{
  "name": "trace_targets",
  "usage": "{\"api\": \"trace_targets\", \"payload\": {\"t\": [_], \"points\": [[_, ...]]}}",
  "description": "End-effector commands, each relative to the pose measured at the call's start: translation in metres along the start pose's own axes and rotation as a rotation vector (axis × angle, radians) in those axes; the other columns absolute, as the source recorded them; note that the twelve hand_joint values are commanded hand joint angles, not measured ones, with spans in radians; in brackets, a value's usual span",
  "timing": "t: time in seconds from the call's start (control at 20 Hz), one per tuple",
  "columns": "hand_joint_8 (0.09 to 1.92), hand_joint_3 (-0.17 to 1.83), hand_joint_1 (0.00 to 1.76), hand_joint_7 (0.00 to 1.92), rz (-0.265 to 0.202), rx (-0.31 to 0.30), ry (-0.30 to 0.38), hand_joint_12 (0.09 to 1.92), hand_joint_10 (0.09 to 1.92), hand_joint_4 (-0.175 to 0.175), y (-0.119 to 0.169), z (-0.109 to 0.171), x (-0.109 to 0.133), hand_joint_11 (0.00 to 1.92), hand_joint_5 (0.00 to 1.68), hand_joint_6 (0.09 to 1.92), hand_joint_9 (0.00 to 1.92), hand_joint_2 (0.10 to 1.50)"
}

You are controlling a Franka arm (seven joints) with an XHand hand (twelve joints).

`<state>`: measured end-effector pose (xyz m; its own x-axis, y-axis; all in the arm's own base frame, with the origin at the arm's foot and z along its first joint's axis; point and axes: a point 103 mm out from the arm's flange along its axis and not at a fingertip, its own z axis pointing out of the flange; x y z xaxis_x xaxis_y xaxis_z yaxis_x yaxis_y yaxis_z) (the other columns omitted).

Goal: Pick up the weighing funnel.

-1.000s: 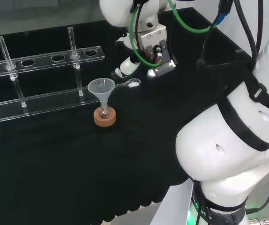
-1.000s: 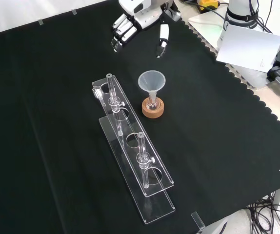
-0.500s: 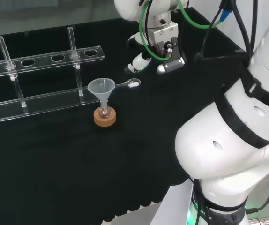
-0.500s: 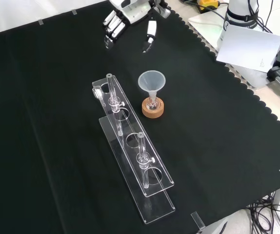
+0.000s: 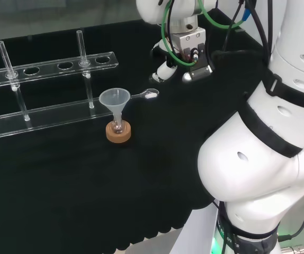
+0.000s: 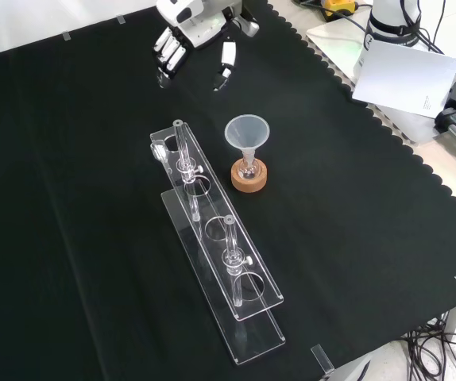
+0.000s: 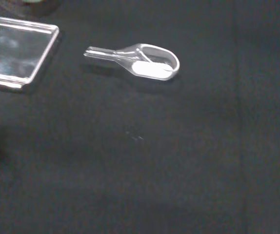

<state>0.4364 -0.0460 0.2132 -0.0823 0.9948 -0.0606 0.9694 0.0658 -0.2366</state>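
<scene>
One target: small clear scoop-shaped weighing funnel (image 7: pixel 145 62), flat on bench (image 5: pixel 62 185), clear of all edges. Lower black-and-white hand (image 6: pixel 204 24), fingers (image 6: pixel 168 51) spread and empty, over bowl; pinch across rim.

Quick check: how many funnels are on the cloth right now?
2. The funnel stands mouth up in a small flask on the cork ring. The weighing funnel lies on the cloth, just right of it in the head view. Clear ware could hide another.

The clear, scoop-shaped weighing funnel (image 7: pixel 152 64) lies mouth up on the black cloth (image 7: pixel 179 161), white patch inside.
</scene>
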Motion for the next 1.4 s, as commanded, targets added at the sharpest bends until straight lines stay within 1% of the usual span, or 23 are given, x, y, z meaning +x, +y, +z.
{"api": "trace_targets", "payload": {"t": [0.05, 0.25, 0.4, 0.55, 0.75, 1.15, 1.25, 1.35, 1.4], "points": [[0.71, 0.46, 0.72, 0.37, -0.054, 0.005, 0.036, 1.34, 0.6, -0.034, 0.051, 0.024, -0.006, 0.39, 0.5, 0.09, 0.61, 0.69], [0.71, 0.46, 0.73, 0.38, -0.069, 0.032, 0.028, 1.34, 0.6, -0.034, 0.065, 0.039, -0.004, 0.41, 0.52, 0.09, 0.62, 0.69], [0.71, 0.47, 0.74, 0.38, -0.059, 0.058, 0.021, 1.33, 0.59, -0.034, 0.074, 0.046, -0.003, 0.42, 0.52, 0.09, 0.63, 0.68], [0.71, 0.48, 0.75, 0.38, -0.063, 0.088, 0.01, 1.32, 0.58, -0.034, 0.083, 0.053, 0.003, 0.43, 0.53, 0.09, 0.63, 0.68], [0.71, 0.49, 0.75, 0.38, -0.071, 0.093, -0.015, 1.32, 0.58, -0.034, 0.092, 0.062, 0.008, 0.43, 0.53, 0.09, 0.64, 0.68], [0.71, 0.49, 0.76, 0.39, -0.09, 0.134, -0.008, 1.32, 0.58, -0.03, 0.105, 0.08, 0.009, 0.44, 0.56, 0.09, 0.64, 0.67], [0.71, 0.5, 0.76, 0.39, -0.086, 0.145, -0.012, 1.32, 0.58, -0.028, 0.107, 0.083, 0.009, 0.44, 0.58, 0.09, 0.64, 0.67], [0.71, 0.5, 0.76, 0.39, -0.085, 0.151, -0.002, 1.31, 0.58, -0.027, 0.108, 0.086, 0.006, 0.44, 0.59, 0.09, 0.64, 0.67], [0.71, 0.5, 0.76, 0.39, -0.078, 0.158, -0.025, 1.31, 0.58, -0.026, 0.111, 0.084, 0.021, 0.44, 0.59, 0.09, 0.64, 0.67]]}}
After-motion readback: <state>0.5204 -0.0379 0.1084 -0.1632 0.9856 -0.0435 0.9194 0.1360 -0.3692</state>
